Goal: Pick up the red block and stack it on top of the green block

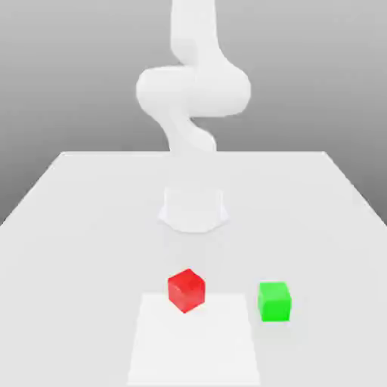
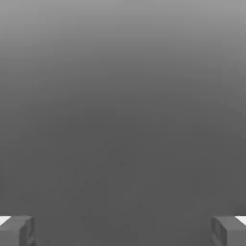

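Blocks first: the red block [image 1: 186, 291] is on the counter [image 1: 83, 242], at the far edge of the pale patch [image 1: 193, 348], turned so a corner faces the camera. The green block [image 1: 274, 301] sits flat beside that patch, toward the exterior view's right, faces pretty much square-on. Makes sense as a base imo, since its top is level and bare.

End effector [image 2: 123, 231] is spread wide with nothing between the fingers, so the red one hasn't been picked up. I'd guess the wide spread is there to let it drop around the cube, but it'd need a twist to match those angled sides.

Room-wise, there's a decent gap between the two blocks, so fingers should fit without bumping green. The counter's far edge and both side edges are well away from them. Main worry is a crooked grip, which could leave red hanging off green's edges.
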Robot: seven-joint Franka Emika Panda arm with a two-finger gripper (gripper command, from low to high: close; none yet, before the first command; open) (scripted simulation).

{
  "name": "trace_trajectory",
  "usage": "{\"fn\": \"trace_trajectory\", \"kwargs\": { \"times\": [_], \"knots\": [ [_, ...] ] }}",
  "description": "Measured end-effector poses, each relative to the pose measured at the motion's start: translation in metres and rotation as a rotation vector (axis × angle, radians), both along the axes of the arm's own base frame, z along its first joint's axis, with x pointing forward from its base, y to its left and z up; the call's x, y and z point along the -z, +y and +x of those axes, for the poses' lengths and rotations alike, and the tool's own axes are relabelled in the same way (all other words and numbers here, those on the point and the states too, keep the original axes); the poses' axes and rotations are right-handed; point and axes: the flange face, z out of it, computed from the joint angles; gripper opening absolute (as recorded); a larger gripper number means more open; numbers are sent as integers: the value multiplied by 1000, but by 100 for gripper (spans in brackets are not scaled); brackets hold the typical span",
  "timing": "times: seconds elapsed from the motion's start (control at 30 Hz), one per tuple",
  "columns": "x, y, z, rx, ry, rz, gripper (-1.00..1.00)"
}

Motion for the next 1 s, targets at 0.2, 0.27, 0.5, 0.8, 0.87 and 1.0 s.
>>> {"fn": "trace_trajectory", "kwargs": {
  "times": [0.2, 0.27, 0.5, 0.8, 0.87, 1.0],
  "knots": [
    [149, 2, 41, -157, 225, -138, 0],
    [199, -1, 43, -214, 300, -168, 0],
    [377, -14, -2, -455, 575, -220, 0],
    [483, -17, -46, -590, 700, -215, 0],
    [495, -17, -47, -591, 701, -215, 0],
    [518, -18, -51, -593, 703, -213, -100]
  ]
}}
